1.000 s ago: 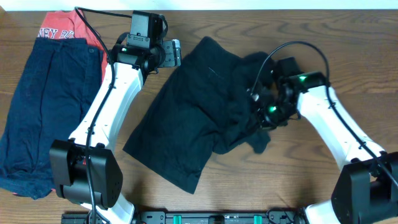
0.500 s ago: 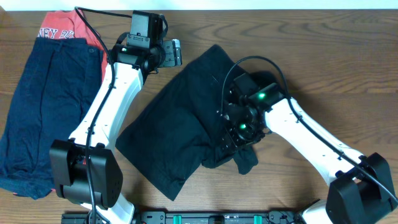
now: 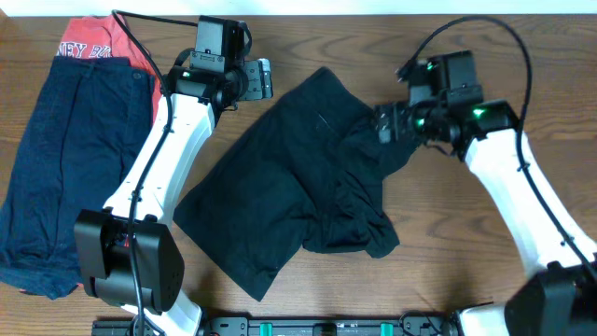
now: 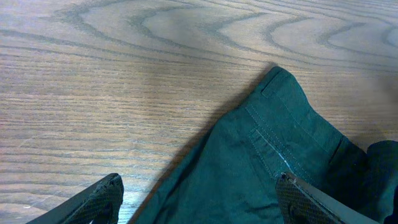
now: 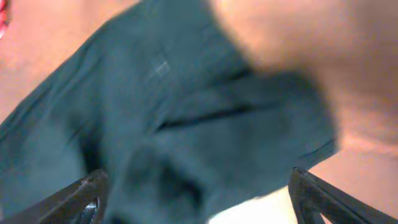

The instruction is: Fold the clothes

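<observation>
The black garment (image 3: 289,187) lies crumpled in the middle of the table, its right part bunched in loose folds. My left gripper (image 3: 265,78) hovers open at the garment's far left corner. In the left wrist view the cloth (image 4: 261,162) lies below the wide-apart fingers (image 4: 99,200). My right gripper (image 3: 383,123) is open above the garment's far right edge. The right wrist view is blurred, with dark cloth (image 5: 186,112) under the spread fingertips (image 5: 314,196) and nothing held. Navy-blue shorts (image 3: 75,159) lie flat at the left, on top of the coral-red lettered tee (image 3: 90,45).
Wooden tabletop (image 3: 466,252) all round. The left arm (image 3: 159,159) stretches along the shorts' right edge. A black cable (image 3: 476,28) loops above the right arm near the table's far edge.
The right gripper dragged the garment's right part leftwards, then opened, let the cloth go and drew back to the far right. The garment shifted left. The left arm stayed still.
</observation>
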